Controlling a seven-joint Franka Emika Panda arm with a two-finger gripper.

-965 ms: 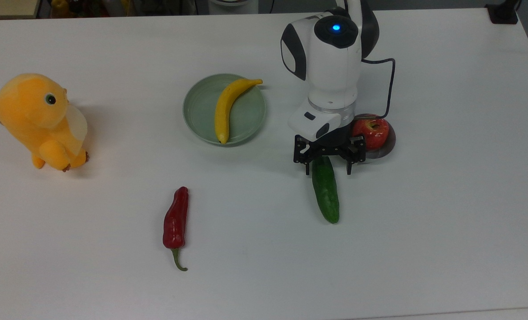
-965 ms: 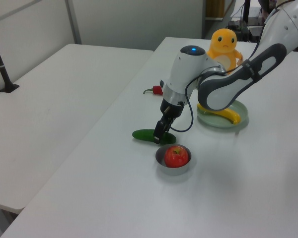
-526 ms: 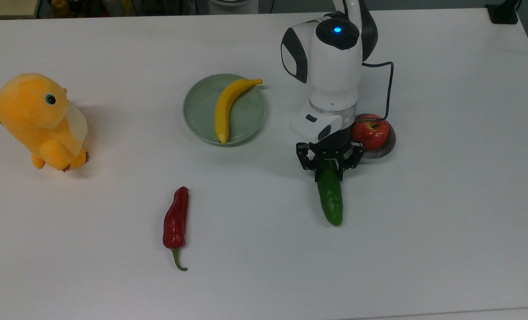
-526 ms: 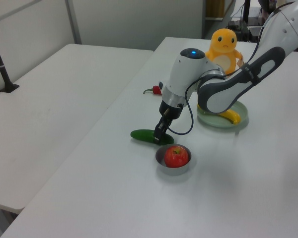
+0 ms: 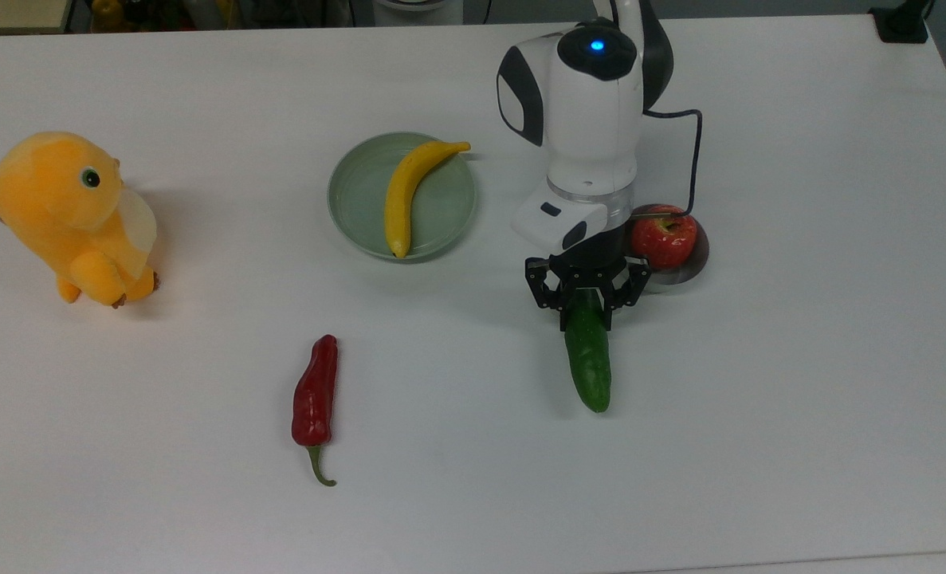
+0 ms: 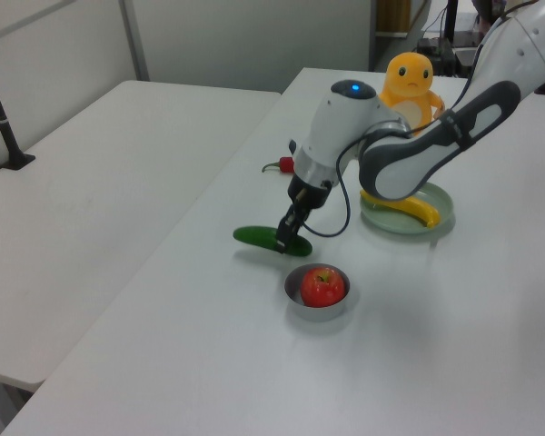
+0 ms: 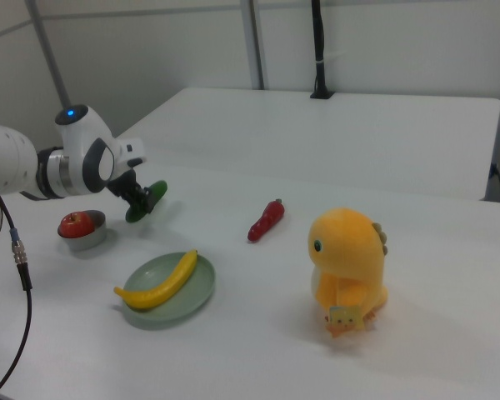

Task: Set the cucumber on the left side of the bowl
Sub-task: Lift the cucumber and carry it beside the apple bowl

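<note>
Left to right in the top view: plush (image 5: 70, 215) by the table's (image 5: 799, 399) left edge, chili (image 5: 315, 392), plate (image 5: 353, 199) with banana (image 5: 409, 191), then mid-table the gripper (image 5: 585, 312) clamped near the middle of the cucumber (image 5: 588, 363), bowl (image 5: 692, 259) with apple (image 5: 664, 237) just beside. The cucumber looks lifted off the table in the left view, long end sticking out free. Risks: slightly off-centre grip could let it pivot or slip; free end or fingers could clip the bowl, since it is so close.

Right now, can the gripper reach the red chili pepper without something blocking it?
Probably not yet: the gripper is shut on the dark green cucumber. The path to the red chili pepper is bare white table.
</note>
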